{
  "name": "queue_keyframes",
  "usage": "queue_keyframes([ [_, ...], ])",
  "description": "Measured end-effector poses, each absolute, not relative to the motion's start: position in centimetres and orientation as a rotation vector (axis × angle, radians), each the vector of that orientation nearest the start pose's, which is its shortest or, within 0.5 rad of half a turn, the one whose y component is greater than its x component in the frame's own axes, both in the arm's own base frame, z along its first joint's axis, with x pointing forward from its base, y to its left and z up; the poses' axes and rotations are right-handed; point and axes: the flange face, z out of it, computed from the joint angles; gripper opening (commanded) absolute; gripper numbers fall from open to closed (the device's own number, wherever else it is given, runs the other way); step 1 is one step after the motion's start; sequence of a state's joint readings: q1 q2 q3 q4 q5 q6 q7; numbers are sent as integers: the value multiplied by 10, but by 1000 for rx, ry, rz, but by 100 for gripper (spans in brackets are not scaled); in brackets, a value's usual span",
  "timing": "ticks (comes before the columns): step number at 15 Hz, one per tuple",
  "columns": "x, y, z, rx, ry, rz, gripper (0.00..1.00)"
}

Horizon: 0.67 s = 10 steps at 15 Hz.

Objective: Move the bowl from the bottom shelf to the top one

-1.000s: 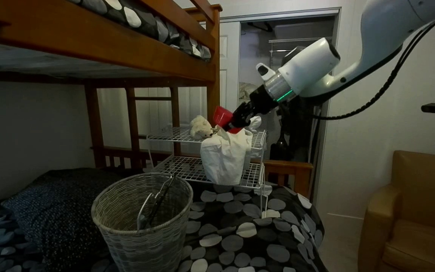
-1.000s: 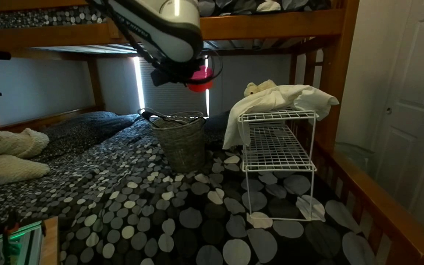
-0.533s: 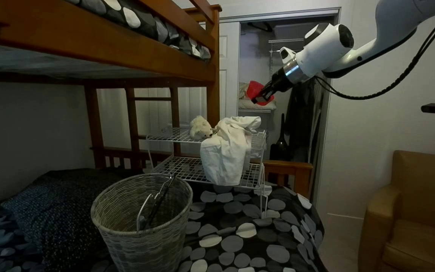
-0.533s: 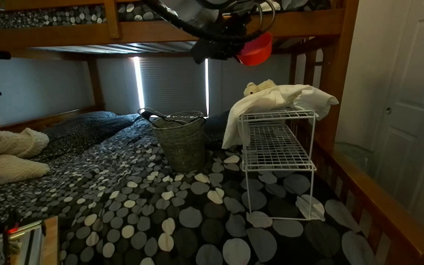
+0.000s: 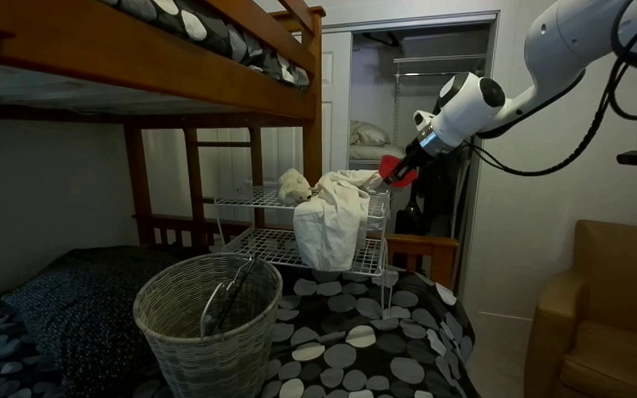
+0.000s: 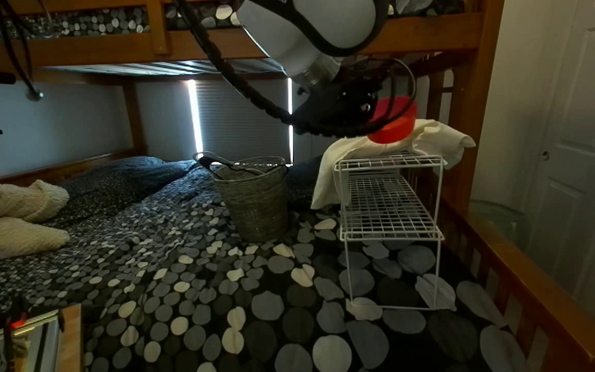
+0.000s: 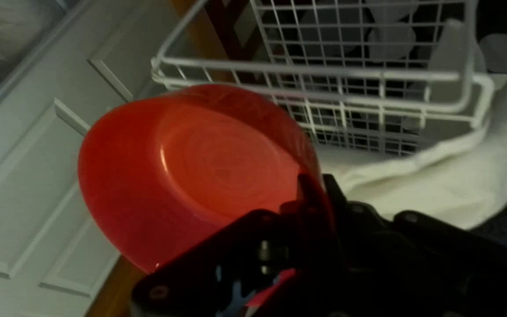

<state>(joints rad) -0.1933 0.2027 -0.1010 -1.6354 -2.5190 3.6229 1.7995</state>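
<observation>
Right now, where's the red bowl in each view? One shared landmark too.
In an exterior view: red bowl, right of centre, at the right end of the white cloth.
In an exterior view: red bowl, right of centre, upper half, partly hiding the white cloth.
Wrist view: red bowl, left of centre, with the white cloth to its right.
Shared landmark: the white cloth, on the wire rack.

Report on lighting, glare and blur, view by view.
Wrist view: dim and soft, from motion or focus I can't tell, with small glints on the red bowl and the black pincer partly lost in darkness; in an exterior view, bright strips of light flank the window blind; in an exterior view, the wall beneath the upper bunk lies in shadow.
</observation>
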Motion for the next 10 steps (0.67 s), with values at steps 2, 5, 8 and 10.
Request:
queue_keyframes([
  [2, 569, -109, 481, -2952, -888, -1457, 1],
  [5, 586, -100, 493, -2930, -898, -1505, 1],
  [8, 590, -77, 498, -2889, -1018, -1401, 1],
  [10, 596, -74, 498, -2925, -1049, -1348, 5],
])
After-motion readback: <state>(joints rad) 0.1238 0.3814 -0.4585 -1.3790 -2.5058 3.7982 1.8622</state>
